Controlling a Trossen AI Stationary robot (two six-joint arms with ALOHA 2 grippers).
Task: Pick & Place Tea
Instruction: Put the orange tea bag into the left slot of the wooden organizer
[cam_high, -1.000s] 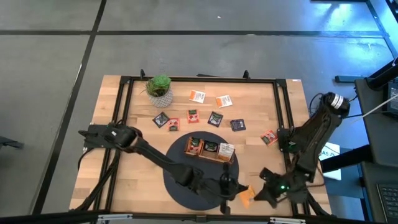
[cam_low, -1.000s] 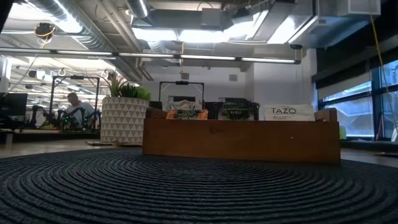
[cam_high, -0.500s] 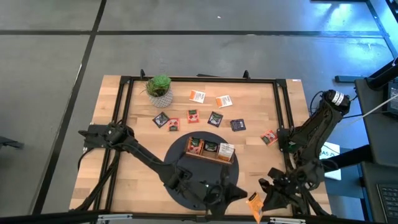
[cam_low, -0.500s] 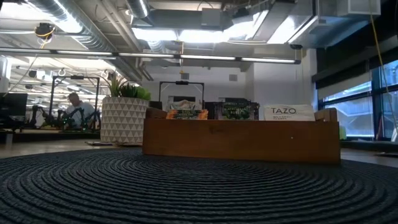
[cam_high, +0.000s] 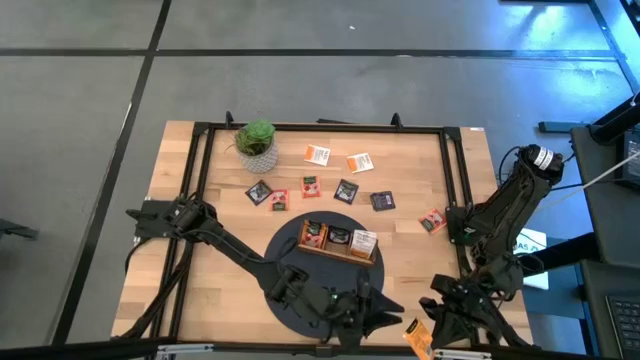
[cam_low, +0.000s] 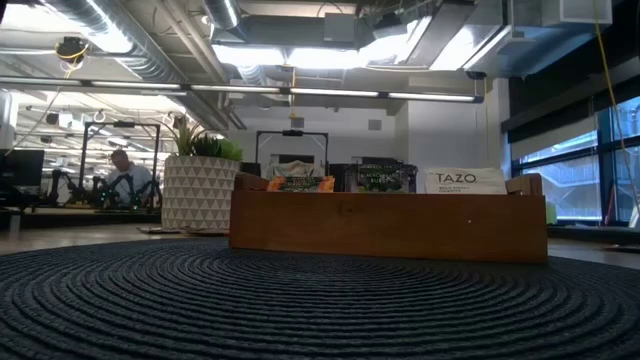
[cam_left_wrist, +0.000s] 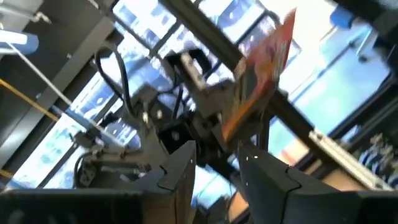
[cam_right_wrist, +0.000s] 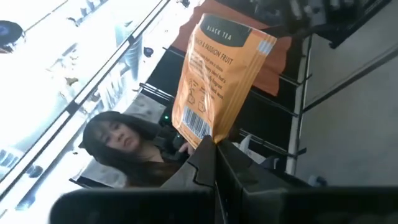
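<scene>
right hand (cam_high: 432, 338): clamped on orange tea packet (cam_right_wrist: 216, 81) at bench's near right edge
left hand (cam_high: 385, 310): fingers apart, off the packet, just beside it
tray (cam_high: 339, 240): lay up-left of my right hand
nearer arm: left

an open-plan lab or office is indicated: exposed ceiling ducts (cam_low: 150, 45) and strip lights (cam_low: 300, 55) are seen, a person (cam_low: 125, 175) is seated at distant desks, and large windows (cam_low: 575, 175) are shown.
</scene>
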